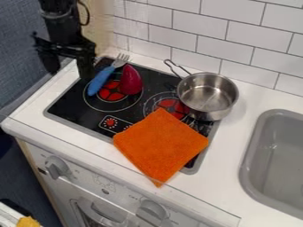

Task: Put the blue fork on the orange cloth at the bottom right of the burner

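Observation:
In the upper left, my gripper [69,66] hangs beside the stove's back left corner, its fingers spread wide with nothing between them. The fork [100,81] lies on the left side of the black burner top [74,99], just right of and below the gripper. Its blue handle points toward the front, and its silver tines point toward the back wall. An orange cloth [160,144] lies flat over the front right part of the burner top, with one corner reaching over the counter's front edge.
A dark red, pointed object [130,80] stands right of the fork on the left burner. A metal pot [207,95] sits at the back right, its handle toward the tiled wall. The grey sink [251,155] is at the right.

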You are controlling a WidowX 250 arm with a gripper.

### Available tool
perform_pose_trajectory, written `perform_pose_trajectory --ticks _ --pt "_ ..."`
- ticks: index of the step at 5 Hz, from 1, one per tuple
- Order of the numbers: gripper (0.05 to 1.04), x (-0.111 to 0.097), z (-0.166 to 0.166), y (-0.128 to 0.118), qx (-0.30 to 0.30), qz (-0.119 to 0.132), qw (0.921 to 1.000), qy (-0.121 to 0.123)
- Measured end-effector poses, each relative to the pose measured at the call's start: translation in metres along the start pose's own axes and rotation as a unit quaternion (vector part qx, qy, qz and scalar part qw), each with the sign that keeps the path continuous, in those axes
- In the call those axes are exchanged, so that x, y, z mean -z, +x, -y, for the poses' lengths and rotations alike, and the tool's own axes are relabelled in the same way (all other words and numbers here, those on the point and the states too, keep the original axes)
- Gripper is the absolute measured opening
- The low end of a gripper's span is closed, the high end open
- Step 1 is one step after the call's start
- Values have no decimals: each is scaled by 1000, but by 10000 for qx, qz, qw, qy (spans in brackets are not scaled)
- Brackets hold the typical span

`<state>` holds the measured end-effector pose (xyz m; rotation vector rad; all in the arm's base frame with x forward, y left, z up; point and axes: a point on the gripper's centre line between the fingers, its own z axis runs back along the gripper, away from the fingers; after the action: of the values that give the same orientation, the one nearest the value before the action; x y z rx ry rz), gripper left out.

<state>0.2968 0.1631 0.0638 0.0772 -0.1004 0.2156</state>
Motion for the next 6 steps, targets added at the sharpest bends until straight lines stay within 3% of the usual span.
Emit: perform_pose_trajectory --ticks 2,4,5,6 --pt "1001 42 1 20 -124 -253 9995 -159" --pt "1001 52 15 39 -13 -242 9996 -139" --pt "952 50 19 43 4 -206 9997 -112" --pt "712 56 20 45 0 -250 9996 -127"
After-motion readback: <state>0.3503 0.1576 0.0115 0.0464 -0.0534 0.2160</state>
